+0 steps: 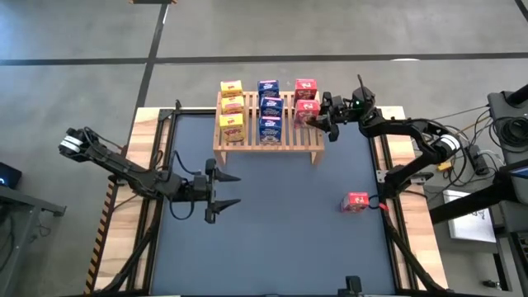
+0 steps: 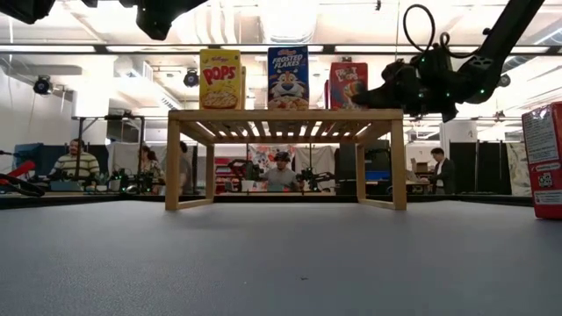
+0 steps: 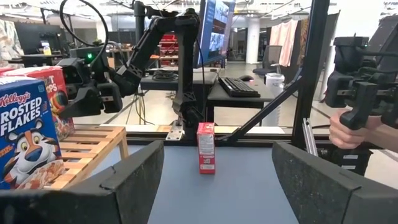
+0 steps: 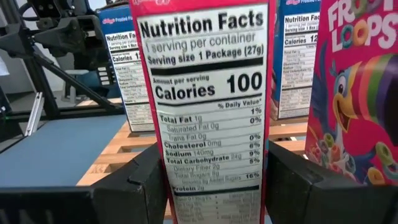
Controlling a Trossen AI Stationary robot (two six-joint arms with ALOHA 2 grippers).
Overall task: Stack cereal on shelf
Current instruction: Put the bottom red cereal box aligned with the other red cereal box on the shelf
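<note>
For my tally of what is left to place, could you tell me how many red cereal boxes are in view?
3. Two red boxes are on the wooden rack: the rear one, and the front one between the right gripper fingers. The third stands on the tabletop by the right edge.

shelf (image 1: 268,140): pale, bare wood slats, matt
red cereal box (image 4: 208,112): printed cardboard with a slight sheen
tabletop (image 1: 280,231): blue-grey, matt, smooth
table border (image 1: 144,140): light raw wood
right gripper (image 4: 211,186) fingers (image 4: 134,186): dark, matt plastic, faintly grainy
</note>
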